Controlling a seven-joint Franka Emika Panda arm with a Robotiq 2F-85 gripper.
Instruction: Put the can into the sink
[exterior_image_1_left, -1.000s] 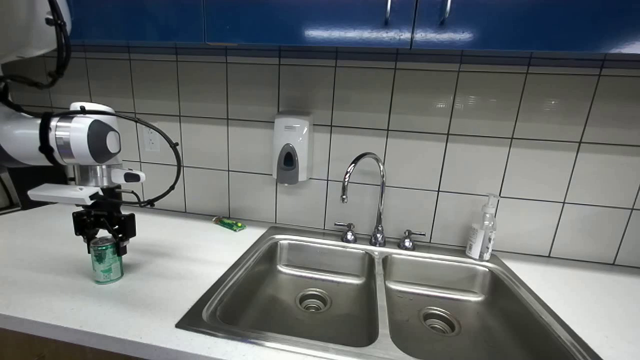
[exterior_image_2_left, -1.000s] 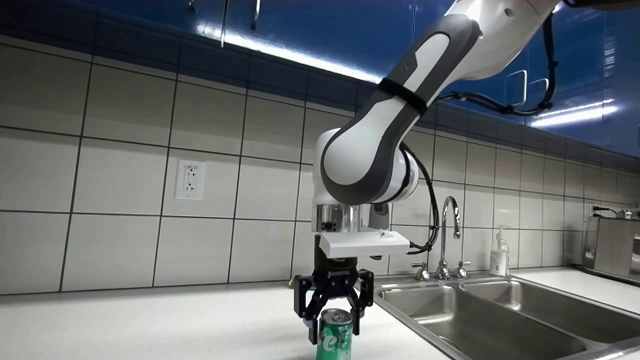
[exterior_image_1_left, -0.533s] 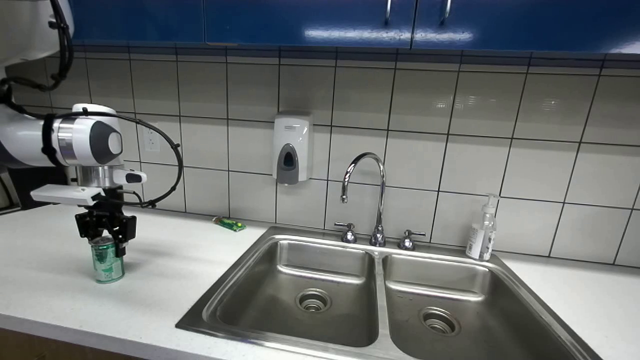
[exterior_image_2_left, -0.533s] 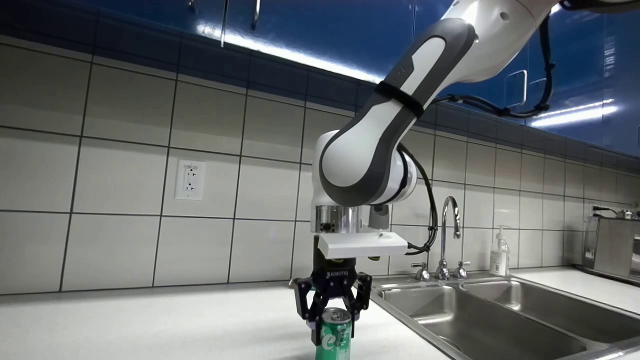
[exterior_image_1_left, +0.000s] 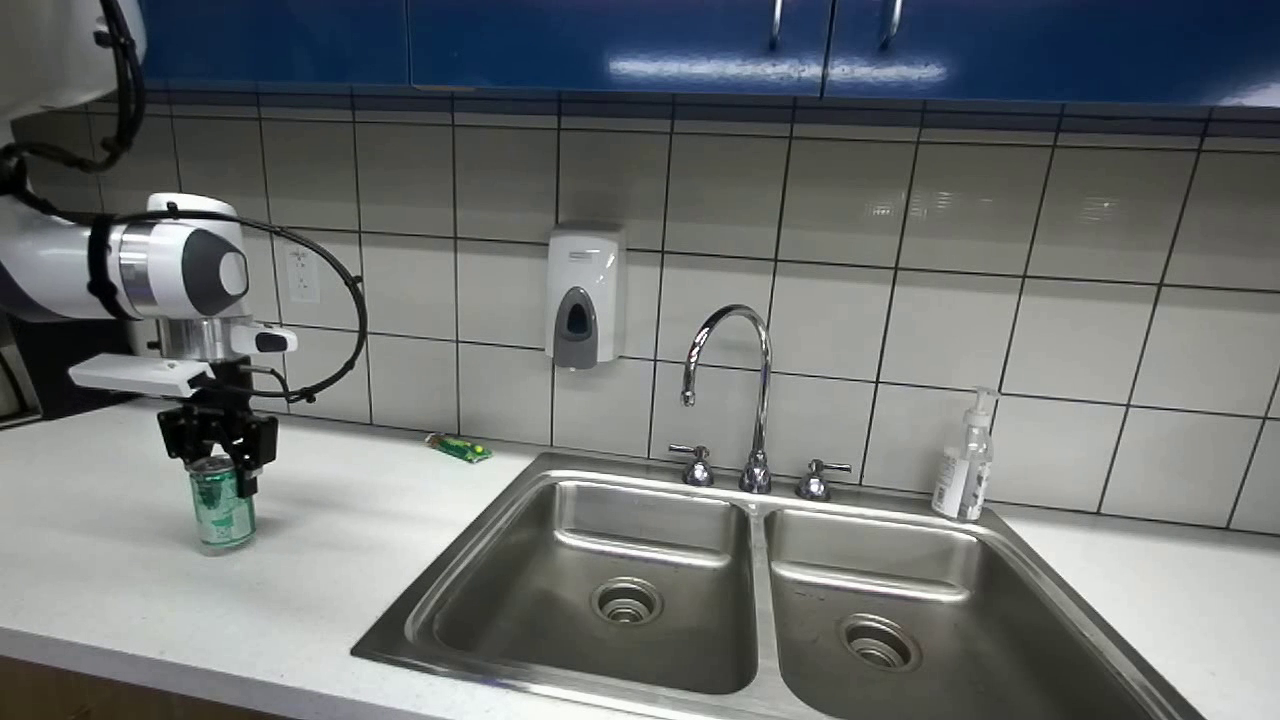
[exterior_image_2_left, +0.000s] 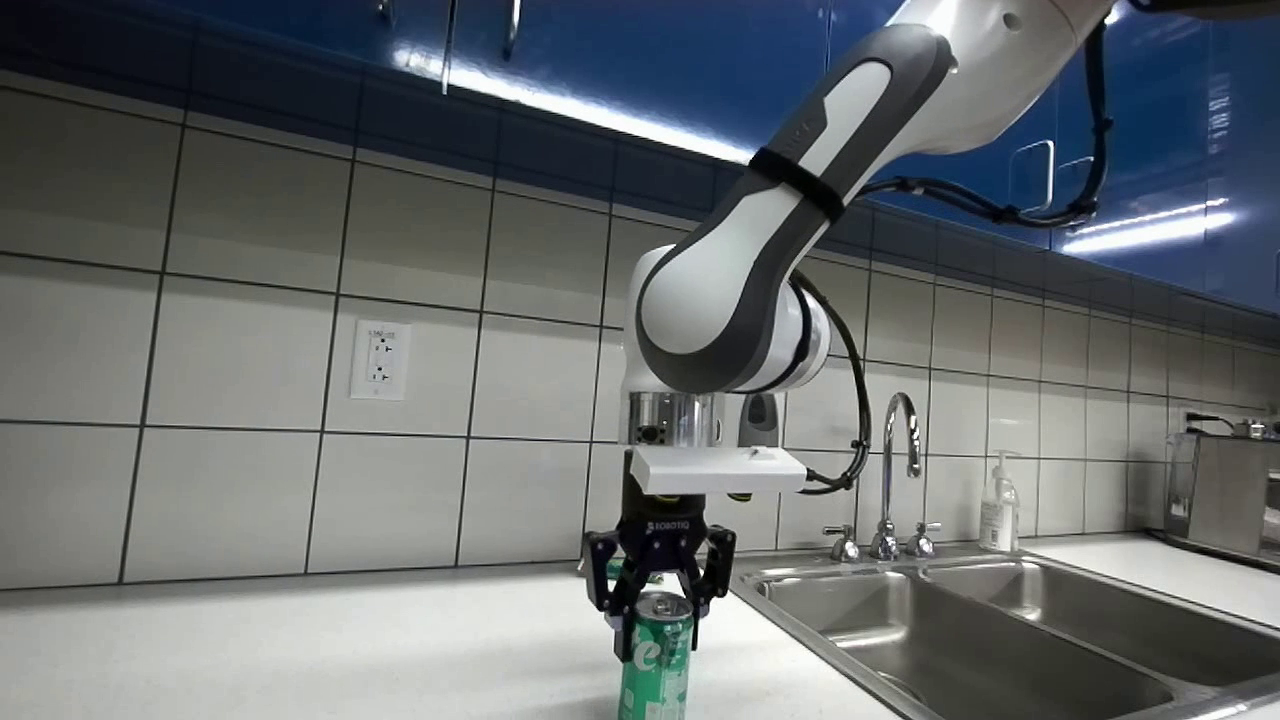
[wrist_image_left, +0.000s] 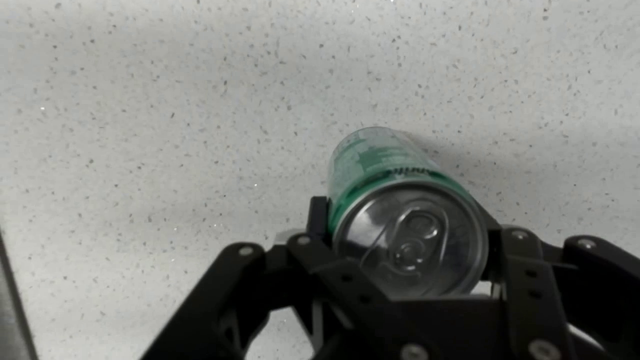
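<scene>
The green can (exterior_image_1_left: 224, 518) is upright over the white counter, left of the sink in an exterior view. It also shows in an exterior view (exterior_image_2_left: 655, 685), its base cut off by the frame. My gripper (exterior_image_1_left: 219, 475) points down with its fingers closed on both sides of the can's upper part. The wrist view shows the silvery lid and green side of the can (wrist_image_left: 382, 157) between the fingers (wrist_image_left: 403, 222). The can's base looks slightly above the counter. The steel double-basin sink (exterior_image_1_left: 762, 590) shows in both exterior views (exterior_image_2_left: 1000, 650), with its curved faucet (exterior_image_1_left: 764, 390).
A small flat green packet (exterior_image_1_left: 459, 447) lies by the wall between the can and the sink. A pump bottle (exterior_image_1_left: 963, 465) stands on the sink's back right corner. A soap dispenser (exterior_image_1_left: 586, 300) hangs on the wall. A metal appliance (exterior_image_2_left: 1220, 490) stands beyond the sink.
My fingers have closed in on the can. The gripper and the can have risen a little together and shifted slightly toward the sink side in an exterior view.
</scene>
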